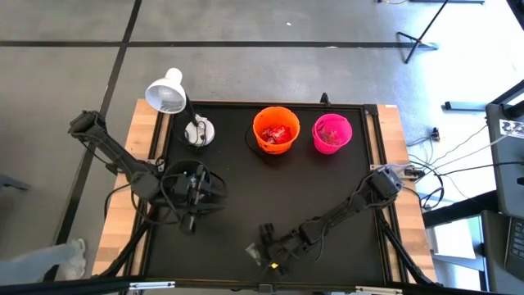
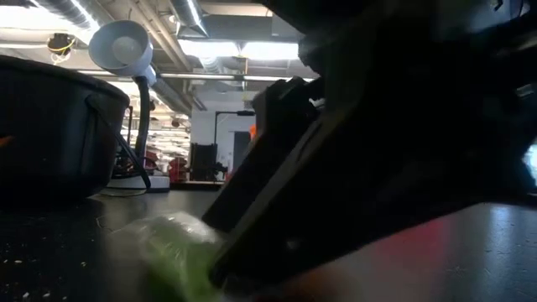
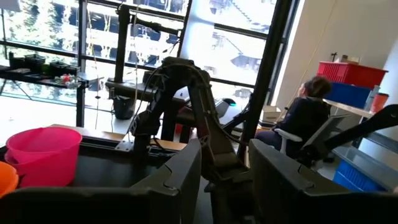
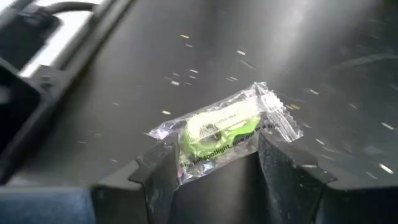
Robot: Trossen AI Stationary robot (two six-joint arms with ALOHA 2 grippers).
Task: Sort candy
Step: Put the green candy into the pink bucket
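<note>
Reaching low at near table edge, right gripper (image 4: 214,171) sits wide, 1 finger each side of green candy (image 4: 217,132), ready to pinch, not squeezing yet. Candy lies flat on black mat (image 4: 186,50). Orange bucket (image 1: 275,129), pink bucket (image 1: 332,133) wait at far edge for sorting. Left gripper (image 1: 190,220) hangs at left; cannot tell its fingers.

Dim black table (image 1: 327,205), white lamp (image 1: 166,93) aimed down, low view blurred up close, bright windows (image 3: 124,56) behind.

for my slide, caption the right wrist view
Right claw open around a green wrapped candy on the black table.
</note>
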